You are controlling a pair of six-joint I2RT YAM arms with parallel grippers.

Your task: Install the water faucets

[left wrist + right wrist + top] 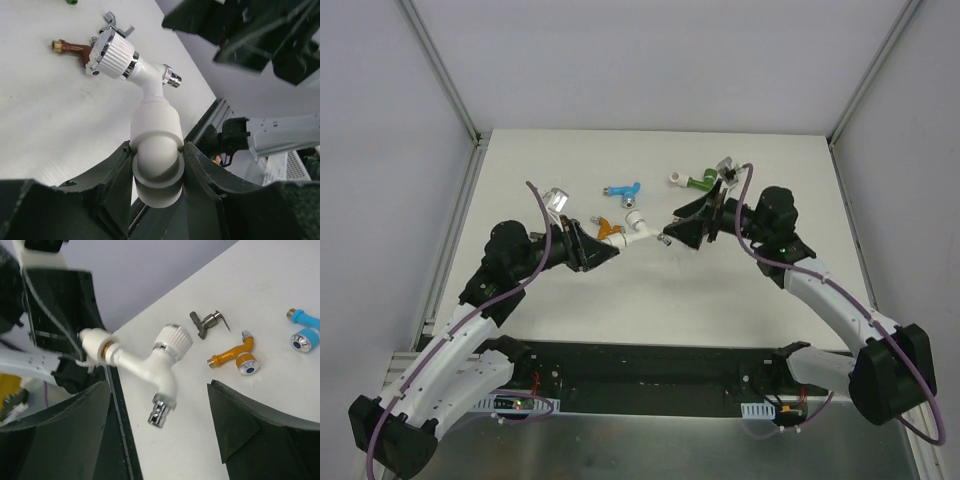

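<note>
My left gripper (608,246) (157,147) is shut on a short white pipe fitting (156,165) (92,342), held above the table. A white faucet (637,223) (135,65) (160,360) with a ribbed knob and silvery spout tip sticks out of that fitting. My right gripper (673,233) (159,392) stands open near the white faucet's spout end, and its fingers (235,420) do not touch it. On the table lie an orange faucet (608,228) (235,354), a blue faucet (622,189) (305,327), a green faucet (700,182) and a brown faucet (72,49).
A grey tap piece (557,203) (207,322) lies left of the orange faucet. Another grey part (725,165) (112,22) lies near the green one at the back. White walls with metal posts (450,80) close in the table on three sides.
</note>
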